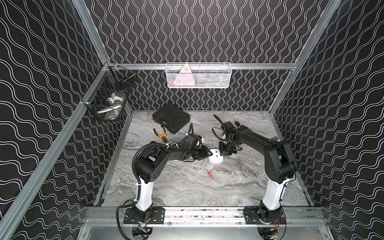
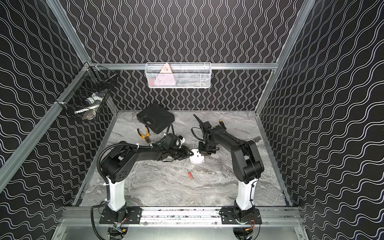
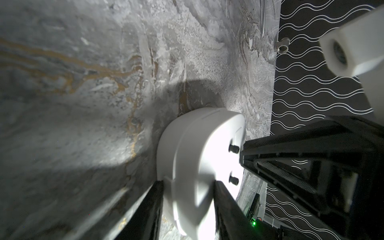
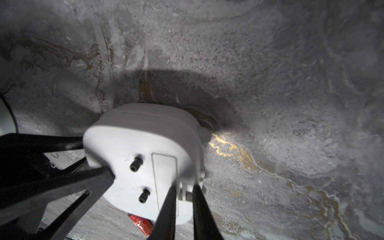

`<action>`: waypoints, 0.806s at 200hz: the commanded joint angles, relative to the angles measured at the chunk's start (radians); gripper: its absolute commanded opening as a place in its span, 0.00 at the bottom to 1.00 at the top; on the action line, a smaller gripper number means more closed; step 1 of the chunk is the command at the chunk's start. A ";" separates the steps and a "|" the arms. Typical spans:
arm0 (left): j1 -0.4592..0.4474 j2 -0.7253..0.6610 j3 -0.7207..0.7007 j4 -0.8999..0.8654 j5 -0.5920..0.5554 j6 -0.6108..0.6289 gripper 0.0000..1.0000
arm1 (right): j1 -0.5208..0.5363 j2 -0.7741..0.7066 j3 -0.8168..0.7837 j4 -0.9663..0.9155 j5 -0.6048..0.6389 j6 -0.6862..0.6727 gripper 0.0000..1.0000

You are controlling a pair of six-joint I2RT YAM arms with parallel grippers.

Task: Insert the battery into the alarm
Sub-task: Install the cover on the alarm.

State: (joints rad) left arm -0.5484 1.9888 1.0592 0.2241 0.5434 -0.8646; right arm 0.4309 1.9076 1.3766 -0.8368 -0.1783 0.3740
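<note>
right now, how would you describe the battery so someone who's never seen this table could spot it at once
On the grey marble tabletop, find the white alarm near the middle. In both top views the battery lies loose on the marble, just nearer the camera than the alarm. It is the only small red cylinder; the orange-handled pliers lie farther back.
</note>
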 commanded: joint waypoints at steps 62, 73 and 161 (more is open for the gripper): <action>0.000 -0.008 -0.005 -0.146 -0.056 0.012 0.50 | -0.017 -0.076 -0.021 0.032 -0.006 0.027 0.33; 0.000 -0.011 -0.006 -0.147 -0.059 0.012 0.54 | -0.039 -0.111 -0.055 0.074 -0.039 0.046 0.37; -0.001 -0.088 0.017 -0.152 -0.082 0.019 0.93 | -0.202 -0.268 -0.395 0.446 -0.357 0.223 0.59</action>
State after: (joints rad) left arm -0.5495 1.9270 1.0695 0.1150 0.4919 -0.8608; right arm 0.2382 1.6547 1.0222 -0.5228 -0.4377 0.5339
